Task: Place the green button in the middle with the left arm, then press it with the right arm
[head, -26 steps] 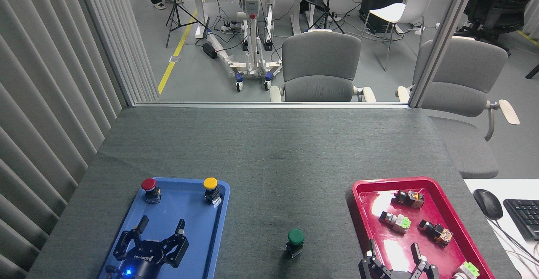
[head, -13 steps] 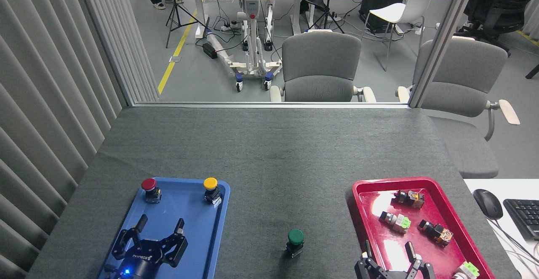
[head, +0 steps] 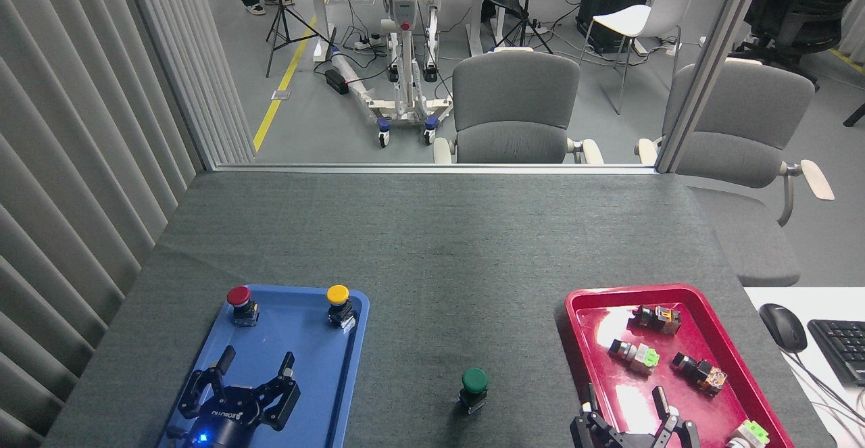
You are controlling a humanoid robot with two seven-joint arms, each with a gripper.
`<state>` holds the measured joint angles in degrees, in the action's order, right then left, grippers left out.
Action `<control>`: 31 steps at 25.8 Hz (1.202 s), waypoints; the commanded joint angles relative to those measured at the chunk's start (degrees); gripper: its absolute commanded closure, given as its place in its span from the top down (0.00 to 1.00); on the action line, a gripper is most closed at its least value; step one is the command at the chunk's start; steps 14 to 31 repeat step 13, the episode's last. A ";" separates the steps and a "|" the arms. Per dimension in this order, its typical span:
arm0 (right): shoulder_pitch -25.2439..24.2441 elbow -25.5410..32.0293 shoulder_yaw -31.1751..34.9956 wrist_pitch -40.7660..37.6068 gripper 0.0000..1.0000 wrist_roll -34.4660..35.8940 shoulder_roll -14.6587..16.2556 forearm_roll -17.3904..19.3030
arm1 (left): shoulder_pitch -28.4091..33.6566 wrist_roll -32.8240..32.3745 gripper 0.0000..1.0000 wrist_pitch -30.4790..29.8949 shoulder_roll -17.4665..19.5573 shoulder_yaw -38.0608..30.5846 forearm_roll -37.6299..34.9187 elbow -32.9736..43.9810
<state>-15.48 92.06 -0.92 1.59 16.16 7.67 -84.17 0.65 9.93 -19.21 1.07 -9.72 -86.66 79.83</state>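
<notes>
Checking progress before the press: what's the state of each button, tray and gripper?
green button: upright on grey cloth, between trays, untouched
red button: upright in blue tray
yellow button: upright in blue tray
left gripper: open, empty
right gripper: open, over red tray

Single head view, taken from above the near edge of the table and facing forward and down. The foreground lies close under the camera: the blue tray at lower left and the red tray at lower right are both cut by the bottom edge. The far table edge crosses mid-frame; beyond it the view reaches well back to grey chairs and the floor. No second view overlaps it.
</notes>
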 commanded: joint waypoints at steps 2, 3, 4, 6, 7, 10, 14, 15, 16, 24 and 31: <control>-0.08 -0.13 0.04 0.08 0.99 -0.25 -0.11 0.06 | 0.05 0.52 1.00 -0.30 0.86 3.21 0.18 0.15; -0.08 -0.13 0.04 0.08 0.99 -0.25 -0.11 0.06 | 0.05 0.52 1.00 -0.30 0.95 3.39 0.18 0.06; -0.08 -0.22 0.04 0.08 0.99 -0.25 -0.20 0.06 | 0.05 0.52 1.00 -0.13 0.95 3.39 0.18 0.06; -0.08 -0.13 0.04 0.08 0.99 -0.25 -0.28 0.06 | 0.05 0.52 1.00 0.14 0.77 3.39 0.18 -0.03; -0.08 -0.13 0.04 0.08 0.99 -0.25 -0.28 -0.03 | 0.05 0.52 1.00 0.14 0.69 3.39 0.18 0.06; -0.08 -0.13 0.13 0.08 0.99 -0.25 -0.28 0.06 | 0.05 0.61 1.00 0.66 0.07 2.68 0.18 0.24; -0.08 -0.13 0.13 0.08 0.99 -0.25 -0.28 -0.03 | 0.23 1.49 1.00 2.16 -1.51 0.31 0.18 1.12; -0.08 -0.13 0.13 0.08 0.99 -0.25 -0.28 -0.03 | 0.23 1.49 1.00 2.16 -1.51 0.31 0.18 1.12; -0.08 -0.13 0.13 0.08 0.99 -0.25 -0.28 -0.03 | 0.23 1.49 1.00 2.16 -1.51 0.31 0.18 1.12; -0.08 -0.13 0.13 0.08 0.99 -0.25 -0.28 -0.03 | 0.23 1.49 1.00 2.16 -1.51 0.31 0.18 1.12; -0.08 -0.13 0.13 0.08 0.99 -0.25 -0.28 -0.03 | 0.23 1.49 1.00 2.16 -1.51 0.31 0.18 1.12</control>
